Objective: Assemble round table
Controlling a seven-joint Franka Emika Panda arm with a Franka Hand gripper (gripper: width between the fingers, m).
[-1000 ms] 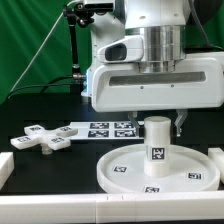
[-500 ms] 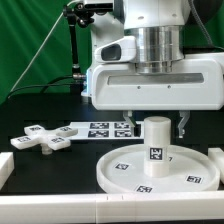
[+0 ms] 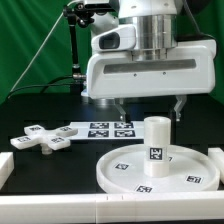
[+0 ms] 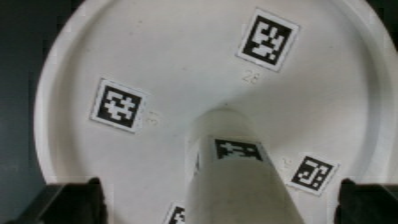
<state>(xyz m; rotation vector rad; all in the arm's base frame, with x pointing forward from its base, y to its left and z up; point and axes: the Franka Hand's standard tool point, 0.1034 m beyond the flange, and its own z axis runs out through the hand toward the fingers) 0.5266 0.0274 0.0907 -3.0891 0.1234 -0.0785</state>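
Since a second ago the gripper (image 3: 150, 108) has opened wider over the leg (image 3: 156, 140), and the arm now hangs straight down with its wrist vertical, at twelve o'clock above that part. Its fingers (image 3: 119, 105) stand wide apart and grip nothing, their tips level with the leg's top and clear of it on either side. The leg stands upright near the middle of the round disc (image 3: 120, 175), touching it. The cross-shaped foot (image 3: 40, 137) lies flat, well apart at about ten o'clock from the disc, just beside the marker board (image 3: 100, 128). The wrist view is blurred; the dark shapes at its edge are probably the fingertips.
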